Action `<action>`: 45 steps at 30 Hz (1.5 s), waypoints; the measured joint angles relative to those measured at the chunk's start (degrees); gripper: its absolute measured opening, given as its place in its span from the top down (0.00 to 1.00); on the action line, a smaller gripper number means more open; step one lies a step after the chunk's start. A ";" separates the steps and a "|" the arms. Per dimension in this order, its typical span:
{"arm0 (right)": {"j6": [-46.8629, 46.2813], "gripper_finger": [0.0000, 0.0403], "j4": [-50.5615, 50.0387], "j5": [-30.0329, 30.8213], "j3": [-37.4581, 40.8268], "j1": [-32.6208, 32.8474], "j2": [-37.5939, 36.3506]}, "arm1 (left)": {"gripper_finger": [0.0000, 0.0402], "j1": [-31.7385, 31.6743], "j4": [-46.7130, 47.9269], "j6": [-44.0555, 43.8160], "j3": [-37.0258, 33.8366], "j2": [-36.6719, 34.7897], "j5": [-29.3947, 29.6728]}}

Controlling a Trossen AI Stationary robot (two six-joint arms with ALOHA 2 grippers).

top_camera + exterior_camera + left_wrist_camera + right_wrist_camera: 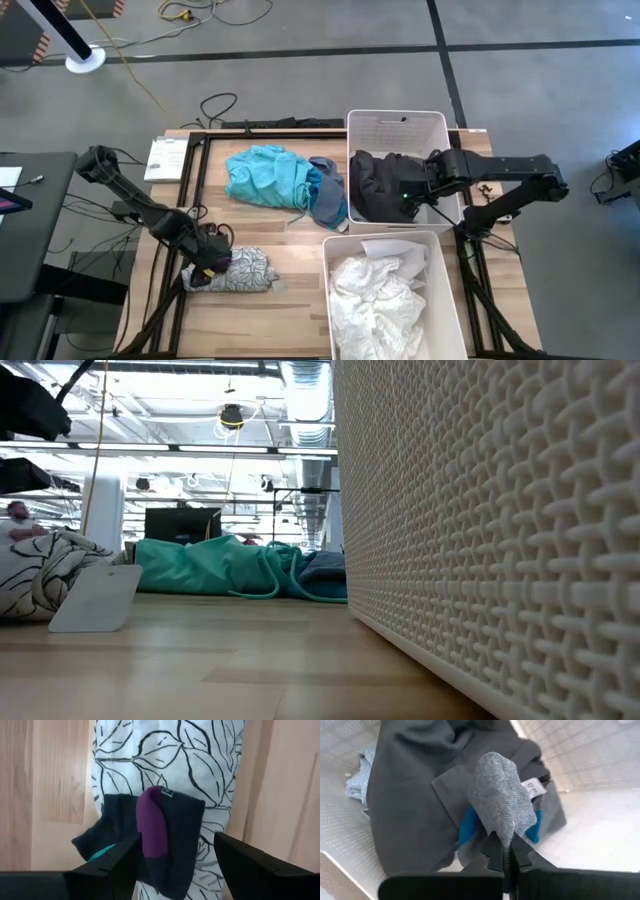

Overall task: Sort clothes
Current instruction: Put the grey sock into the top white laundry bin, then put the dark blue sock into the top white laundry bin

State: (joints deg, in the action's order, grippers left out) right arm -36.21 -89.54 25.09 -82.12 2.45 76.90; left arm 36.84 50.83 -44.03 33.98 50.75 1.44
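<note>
The right gripper (pixel 506 862) is over the far bin (pixel 432 122) on the table's right side, its fingers pinched together on a grey sock (pixel 499 795) that stands up from them. Under it lies a dark grey garment (pixel 410 800) covering most of the bin's floor, with a pale blue scrap (pixel 357 782) against one perforated wall; bare white floor shows only on one side of the sock.

The left gripper (pixel 172 852) hangs at the table's near left, fingers spread apart on either side of a small dark sock with a purple toe (pixel 152 822). That sock rests on the white leaf-print garment (pixel 240 270), which has bare wood on both sides in the left wrist view and stops short of the near table edge (pixel 250 345).

Between the arms, towards the far side, a teal garment (pixel 265 175) and a grey-blue one (pixel 328 198) lie bunched, the grey-blue touching the far bin's left wall. The near bin (pixel 450 300), just beside the far one, holds white clothes (pixel 375 295). Open wood remains between the leaf-print garment and the near bin.
</note>
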 joint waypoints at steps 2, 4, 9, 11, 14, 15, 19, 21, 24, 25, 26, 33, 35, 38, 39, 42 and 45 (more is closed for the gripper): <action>0.00 0.98 0.02 -0.56 0.71 0.01 0.00 | 0.39 0.31 -0.89 0.35 -0.02 1.16 0.84; -0.34 0.98 0.09 -0.77 1.31 0.01 0.00 | 0.39 0.41 -1.65 1.13 -0.02 2.73 1.72; -1.19 0.97 -0.15 -1.47 3.20 0.01 0.00 | 0.40 0.41 -2.30 2.14 -0.04 8.29 2.62; -1.43 0.97 -0.14 -2.07 4.14 -0.07 0.00 | 0.41 0.41 -2.36 2.16 -0.04 10.84 2.90; -1.82 0.97 -0.03 -3.25 5.04 -0.35 0.00 | 0.44 0.31 -2.32 2.18 -0.07 13.99 4.24; -2.15 0.97 0.11 -3.32 5.19 -0.34 0.00 | 0.46 0.28 -2.32 2.20 -0.07 14.72 4.67; -2.47 0.94 0.18 -4.30 5.72 -0.34 0.00 | 0.62 0.28 -2.29 2.21 -0.07 15.61 4.91; -2.51 0.90 0.14 -4.40 5.74 -0.34 0.00 | 0.74 0.28 -2.10 2.57 -0.04 15.48 5.02; -2.49 0.82 0.09 -4.40 5.74 -0.34 0.00 | 0.92 0.27 -0.17 3.02 0.96 14.92 5.29; -2.49 0.78 0.09 -4.40 5.75 -0.34 0.00 | 0.95 0.26 0.63 3.32 1.57 14.60 5.77; -2.49 0.75 0.06 -4.38 5.74 -0.34 0.00 | 0.96 0.27 1.53 3.50 2.27 14.20 6.46; -2.43 0.46 0.28 -4.25 5.74 -0.34 0.00 | 0.97 0.26 8.27 5.69 8.77 10.18 14.17; -2.43 0.40 0.41 -4.20 5.74 -0.30 0.00 | 0.97 0.26 8.86 6.74 10.48 9.13 16.29; -2.43 0.34 0.88 -4.16 5.74 0.09 0.00 | 0.97 0.26 8.83 8.52 12.63 7.77 19.21; -2.41 0.33 1.15 -4.12 5.74 0.20 0.00 | 0.97 0.26 8.82 9.11 13.22 7.43 20.12; -2.36 0.33 1.90 -3.99 5.74 0.61 0.00 | 0.97 0.26 8.82 10.62 14.70 6.79 22.48; -2.38 0.33 1.86 -3.96 5.71 0.60 -0.06 | 0.97 0.26 8.70 12.37 15.79 6.63 24.74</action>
State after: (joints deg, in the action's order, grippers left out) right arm -38.59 -87.68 21.13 -76.41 3.05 76.85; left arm 37.10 59.52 -31.66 49.77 57.38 26.19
